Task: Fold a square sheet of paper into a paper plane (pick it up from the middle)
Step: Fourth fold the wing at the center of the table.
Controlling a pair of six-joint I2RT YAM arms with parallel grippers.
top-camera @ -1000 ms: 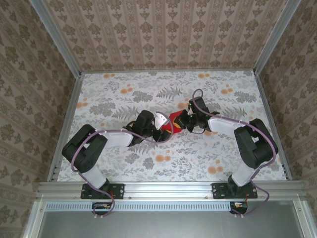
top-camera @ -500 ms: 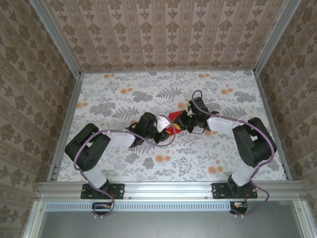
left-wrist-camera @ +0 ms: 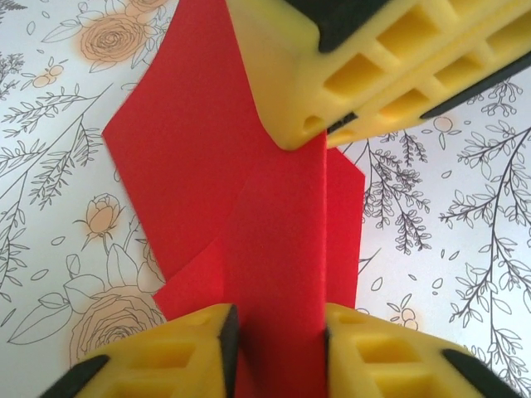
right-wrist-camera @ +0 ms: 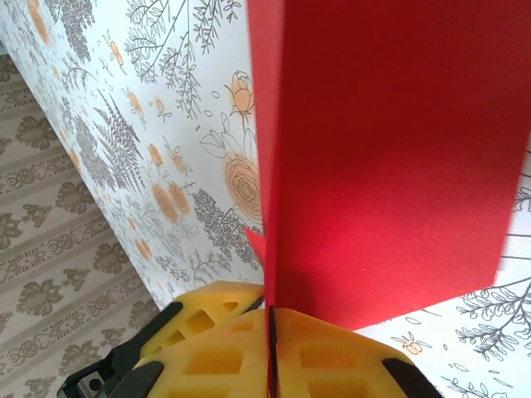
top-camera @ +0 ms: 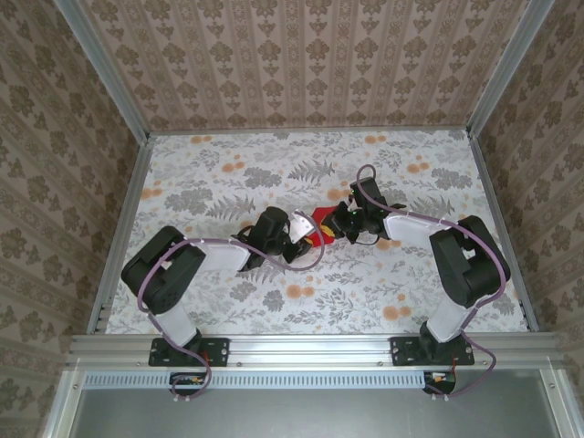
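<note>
Mid-table, we find the red paper held up between both arms. Right pincer is pinched tight on a folded edge. Left pincer is closing on a raised strip of the paper, fingers either side.

paper sits mid-table (between both pincers): left pincer nearer, right pincer behind.

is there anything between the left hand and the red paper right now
Nothing visible stands between them. The red paper already sits between the left hand's yellow fingers, and the right hand pinches its far end.
</note>
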